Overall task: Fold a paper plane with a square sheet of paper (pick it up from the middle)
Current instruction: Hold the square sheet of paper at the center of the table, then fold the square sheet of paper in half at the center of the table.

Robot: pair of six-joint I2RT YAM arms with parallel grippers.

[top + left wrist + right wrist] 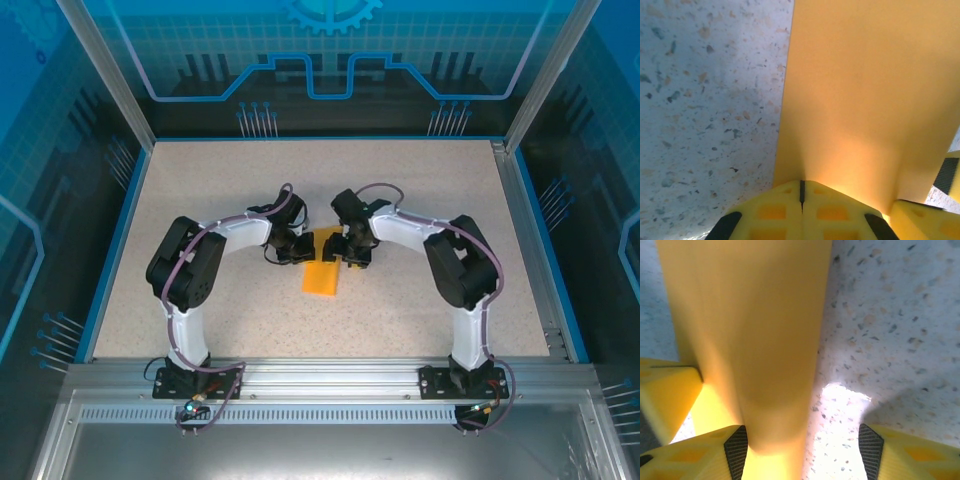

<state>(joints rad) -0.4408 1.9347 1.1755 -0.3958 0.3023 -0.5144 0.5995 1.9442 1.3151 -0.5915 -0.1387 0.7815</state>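
The orange paper (322, 274), folded into a long strip, lies mid-table (200, 200) with its long axis running near to far, and both grippers meet about midway along it. The left gripper (801, 196) is clenched there at the strip's left side, while the right gripper (802, 445) stands released, one finger by the paper and the other over bare table. The strip stretches nearward and farward from both, so I judge the coming move turns on the right gripper closing across the right edge beside it.
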